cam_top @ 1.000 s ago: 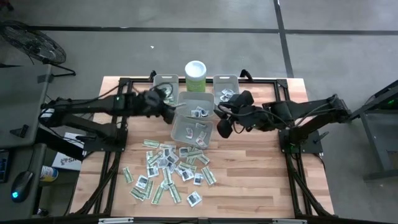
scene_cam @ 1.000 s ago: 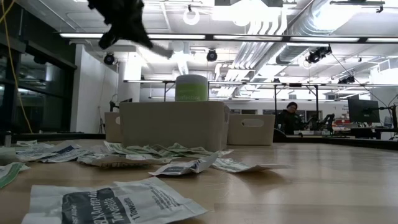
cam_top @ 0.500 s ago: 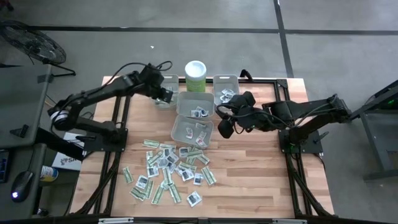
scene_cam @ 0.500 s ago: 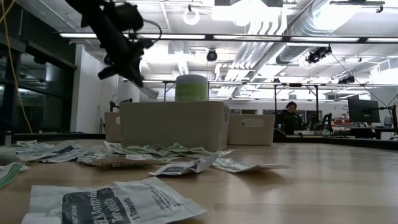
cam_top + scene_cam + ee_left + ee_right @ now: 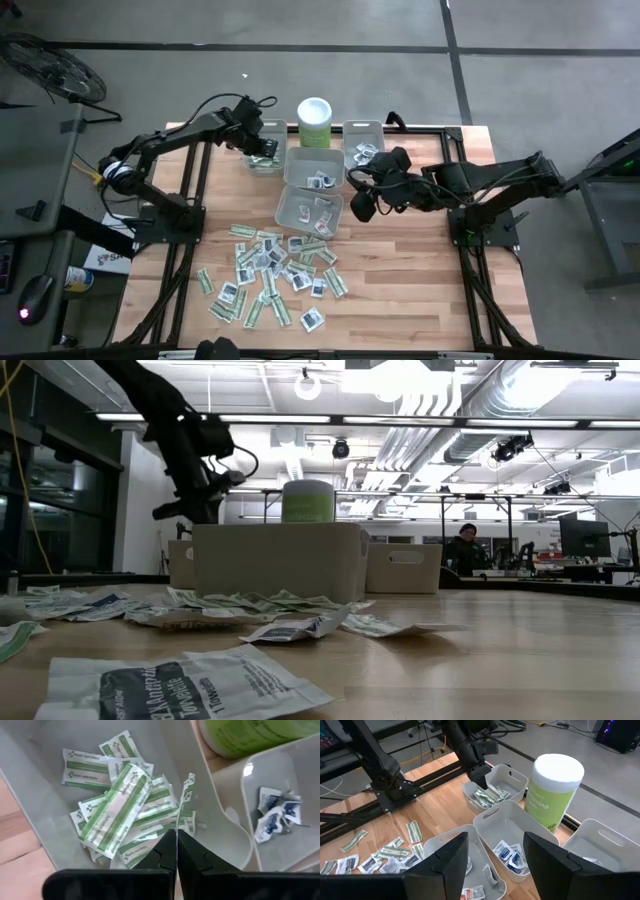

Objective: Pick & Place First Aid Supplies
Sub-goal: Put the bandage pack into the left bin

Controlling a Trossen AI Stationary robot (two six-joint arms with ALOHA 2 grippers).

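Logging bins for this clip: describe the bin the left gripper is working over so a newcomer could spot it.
Start at the tall pale green canister with the white lid at the table's far edge. The grey rectangular plastic bin directly to its left, under the shut left gripper, is the one. Unlike its neighbours, it holds only narrow green-and-white strip packets, no white squares.

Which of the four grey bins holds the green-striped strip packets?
The far-left bin, where the left tool hovers shut, holds only the green-striped strips. The other three bins hold small white square packets.

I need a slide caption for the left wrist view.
Left end effector, shut, over a grey bin of green-white strip packets.
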